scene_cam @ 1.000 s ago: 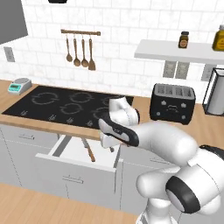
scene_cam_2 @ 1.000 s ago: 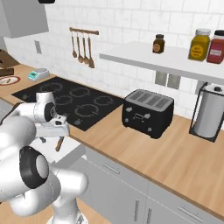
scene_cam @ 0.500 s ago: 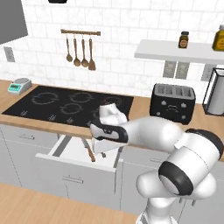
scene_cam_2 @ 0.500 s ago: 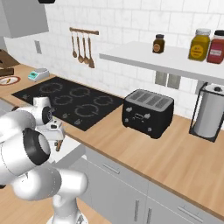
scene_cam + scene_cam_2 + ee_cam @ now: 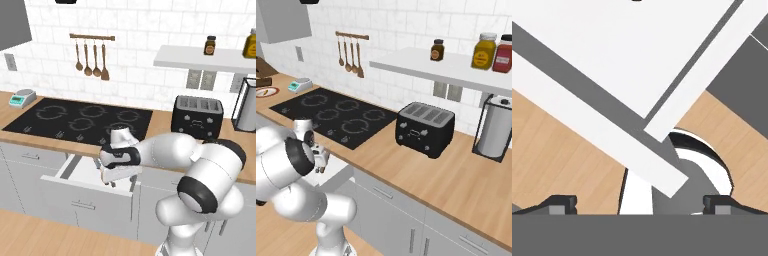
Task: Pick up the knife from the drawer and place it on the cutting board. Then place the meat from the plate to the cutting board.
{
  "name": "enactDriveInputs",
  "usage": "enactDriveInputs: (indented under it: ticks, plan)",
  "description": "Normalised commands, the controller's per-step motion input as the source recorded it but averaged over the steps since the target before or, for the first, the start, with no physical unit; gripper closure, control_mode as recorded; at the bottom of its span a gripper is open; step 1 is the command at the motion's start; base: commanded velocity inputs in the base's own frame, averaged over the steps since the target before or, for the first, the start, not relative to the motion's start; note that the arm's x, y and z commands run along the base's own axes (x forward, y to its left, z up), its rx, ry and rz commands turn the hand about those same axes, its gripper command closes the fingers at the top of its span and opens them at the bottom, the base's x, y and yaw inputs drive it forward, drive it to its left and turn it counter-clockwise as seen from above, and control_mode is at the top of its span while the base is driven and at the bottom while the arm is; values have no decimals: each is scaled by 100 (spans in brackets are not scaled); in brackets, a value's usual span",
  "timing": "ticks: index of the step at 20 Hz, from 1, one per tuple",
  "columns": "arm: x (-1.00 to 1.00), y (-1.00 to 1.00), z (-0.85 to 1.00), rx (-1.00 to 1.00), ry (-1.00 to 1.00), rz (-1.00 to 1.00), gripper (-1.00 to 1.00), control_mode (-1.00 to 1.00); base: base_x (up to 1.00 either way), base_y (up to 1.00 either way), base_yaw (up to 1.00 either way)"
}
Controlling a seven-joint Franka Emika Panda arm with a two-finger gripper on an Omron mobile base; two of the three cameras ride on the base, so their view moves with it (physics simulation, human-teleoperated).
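Note:
The drawer stands pulled out under the counter, its white inside showing. My gripper hangs low over the drawer's right end, open. In the hand view its fingertips stand wide apart with a curved grey and white shape showing between them, and wood shows behind the drawer's white walls. The knife is hidden behind my hand. Far left on the counter in the right base view lie the red-rimmed plate and the dark cutting board; the meat is too small to make out. My gripper shows over the drawer.
A black cooktop lies behind the drawer, with a small scale to its left. A black toaster and a paper towel roll stand to the right. Wooden utensils hang on the wall.
My hand has come down and a little left from above the counter edge into the drawer's right end, and it now covers the knife that showed earlier. The jaws stayed open.

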Motion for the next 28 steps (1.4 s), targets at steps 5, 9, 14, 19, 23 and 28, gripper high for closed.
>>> enactDriveInputs:
  ticks: [5, 9, 14, 19, 23, 28]
  plan:
    - [4, 21, -21, 1, 0, 0, -100, -100, 0, 0, 0]
    - [0, 18, -45, 0, 0, 0, -100, -100, 0, 0, 0]
    - [1, 18, -33, 0, 0, 0, -100, -100, 0, 0, 0]
    - [0, 32, -32, 0, 0, 1, -100, -100, 0, 0, 0]
    - [-8, 33, -35, 2, 0, 7, -100, -100, 0, 0, 0]
    - [-83, 49, -52, 17, 6, 11, -100, -100, 0, 0, 0]
